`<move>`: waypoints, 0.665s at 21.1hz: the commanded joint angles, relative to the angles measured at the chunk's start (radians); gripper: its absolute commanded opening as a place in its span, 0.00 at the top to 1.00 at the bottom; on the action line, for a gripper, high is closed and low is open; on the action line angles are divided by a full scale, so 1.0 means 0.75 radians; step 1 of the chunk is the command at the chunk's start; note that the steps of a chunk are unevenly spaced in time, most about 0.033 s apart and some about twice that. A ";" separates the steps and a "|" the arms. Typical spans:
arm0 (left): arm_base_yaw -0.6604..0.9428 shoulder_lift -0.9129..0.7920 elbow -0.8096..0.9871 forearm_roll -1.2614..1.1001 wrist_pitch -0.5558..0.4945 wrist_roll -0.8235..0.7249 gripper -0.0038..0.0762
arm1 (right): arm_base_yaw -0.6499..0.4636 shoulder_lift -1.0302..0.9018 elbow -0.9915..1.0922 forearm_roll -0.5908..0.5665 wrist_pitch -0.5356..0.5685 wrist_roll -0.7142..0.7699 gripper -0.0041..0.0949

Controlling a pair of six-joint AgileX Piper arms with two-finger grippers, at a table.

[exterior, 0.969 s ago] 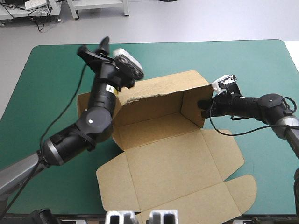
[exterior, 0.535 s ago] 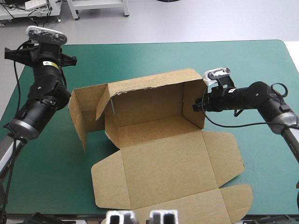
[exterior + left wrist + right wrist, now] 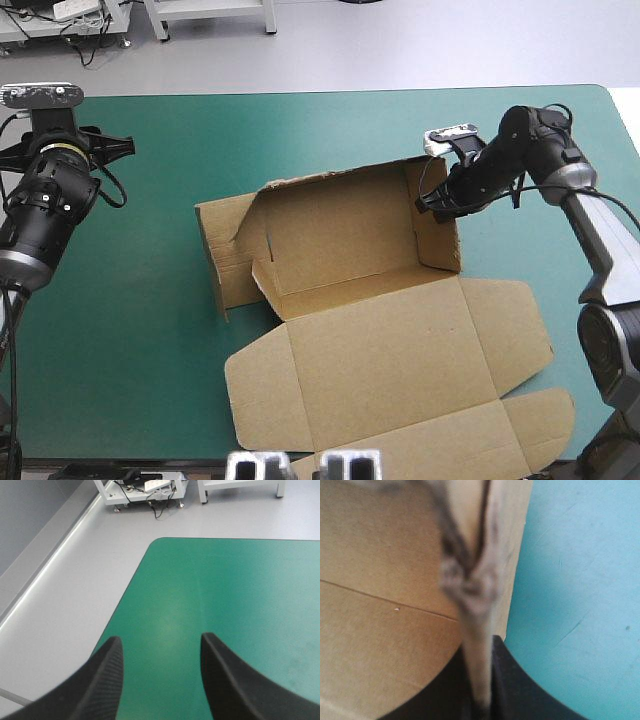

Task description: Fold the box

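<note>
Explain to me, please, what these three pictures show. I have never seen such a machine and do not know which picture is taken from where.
This is a robot with two arms at a table with a teal-green cover. One picture looks down from above; the other two come from cameras on the wrists. A brown box lies there, three walls raised, lid flat. The right gripper pinches its right wall. The left gripper is open and empty, over bare table.
</note>
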 commanded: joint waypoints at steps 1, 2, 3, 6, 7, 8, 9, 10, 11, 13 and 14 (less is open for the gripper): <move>0.002 -0.048 -0.045 -0.029 -0.055 0.067 0.52 | -0.004 0.005 -0.072 0.001 -0.113 -0.025 0.84; 0.002 -0.048 -0.043 -0.031 -0.055 0.077 0.52 | -0.004 0.017 -0.074 0.001 -0.154 -0.034 0.80; 0.002 -0.048 -0.043 -0.047 -0.055 0.120 0.52 | -0.004 0.024 -0.074 0.006 -0.227 -0.080 0.69; 0.002 -0.048 -0.043 -0.114 -0.049 0.202 0.52 | -0.004 0.025 -0.074 0.017 -0.355 -0.119 0.57; 0.002 -0.048 -0.043 -0.146 -0.049 0.226 0.52 | -0.004 0.025 -0.074 0.027 -0.363 -0.119 0.57; 0.002 -0.048 -0.043 -0.164 -0.049 0.229 0.52 | -0.004 0.025 -0.079 0.026 -0.360 -0.119 0.57; 0.002 -0.048 -0.043 -0.176 -0.047 0.232 0.52 | -0.004 0.022 -0.089 0.026 -0.342 -0.119 0.57; 0.002 -0.048 -0.043 -0.189 -0.040 0.245 0.52 | -0.006 0.016 -0.113 0.020 -0.296 -0.119 0.57; 0.002 -0.048 -0.043 -0.211 -0.031 0.269 0.52 | -0.007 0.008 -0.149 0.018 -0.239 -0.119 0.57; 0.002 -0.043 -0.043 -0.255 -0.015 0.306 0.52 | -0.007 -0.023 -0.236 0.012 -0.127 -0.119 0.57; 0.002 -0.043 -0.043 -0.270 -0.015 0.306 0.52 | -0.007 -0.039 -0.273 0.012 -0.086 -0.119 0.57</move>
